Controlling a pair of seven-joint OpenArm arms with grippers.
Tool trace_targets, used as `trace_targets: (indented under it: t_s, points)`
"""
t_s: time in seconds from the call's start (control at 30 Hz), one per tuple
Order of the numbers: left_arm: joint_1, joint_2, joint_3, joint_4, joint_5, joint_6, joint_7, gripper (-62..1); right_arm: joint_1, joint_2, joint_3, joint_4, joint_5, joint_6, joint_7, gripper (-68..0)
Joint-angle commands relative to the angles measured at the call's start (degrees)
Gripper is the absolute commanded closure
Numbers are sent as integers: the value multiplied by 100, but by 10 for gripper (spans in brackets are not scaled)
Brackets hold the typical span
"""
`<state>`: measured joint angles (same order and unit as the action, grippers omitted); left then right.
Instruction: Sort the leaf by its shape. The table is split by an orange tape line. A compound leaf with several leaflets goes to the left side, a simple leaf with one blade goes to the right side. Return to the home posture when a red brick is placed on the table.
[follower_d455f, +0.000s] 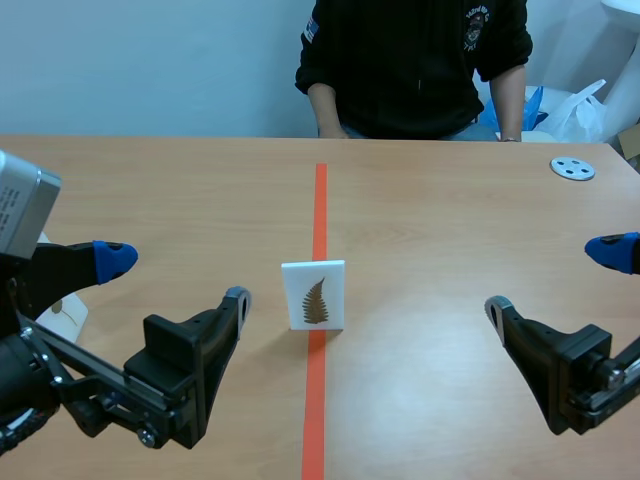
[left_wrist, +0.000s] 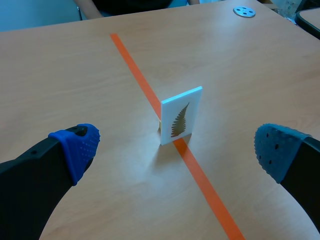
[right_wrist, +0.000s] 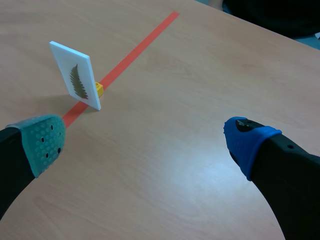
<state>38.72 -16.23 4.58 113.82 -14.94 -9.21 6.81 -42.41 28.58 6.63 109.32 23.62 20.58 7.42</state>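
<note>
On the left side of the table (follower_d455f: 450, 230), the left hand (follower_d455f: 176, 278) sits low, and its two fingers are spread wide with nothing between them. One fingertip has a blue pad. Next comes the orange tape line (follower_d455f: 320, 200), which runs down the middle of the table. A small white card (follower_d455f: 298, 285) stands up right on this line, between the two hands and apart from both. The card shows a brown leaf (follower_d455f: 316, 300) with many little parts, like a fern. A tiny yellow block (right_wrist: 99, 89) sits just behind the card and touches it. On the right side, the right hand (follower_d455f: 553, 279) is low too, with its fingers spread wide and nothing in them. Far back on the right lies a round grey disc (follower_d455f: 572, 168) with holes. A person (follower_d455f: 415, 70) in a dark top sits across the table.
</note>
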Motion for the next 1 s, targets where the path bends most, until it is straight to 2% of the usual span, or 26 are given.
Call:
trace_targets:
  t_s: [0.0,0.37,0.57,0.8,0.9,0.97]
  points:
    - [28,-15,-20,39,-22,-39,-96,-623,63,31,48,72,59,-2,61,-679]
    - [28,-15,-20,39,-22,-39,-98,-623,66,31,48,72,59,-2,28,-679]
    - [28,-15,-20,39,-22,-39,-98,-623,339,35,-70,-13,63,92,-328,-679]
    - [28,-15,-20,39,-24,-55,-96,-623,1438,44,-903,-1034,59,485,-282,-679]
    - [28,-15,-20,39,-24,-55,-98,-623,1998,39,-1419,-1617,-2,525,-94,-679]
    - [28,-13,-20,39,-24,-55,-98,-623,2371,-2,-1768,-1998,-216,522,83,-679]
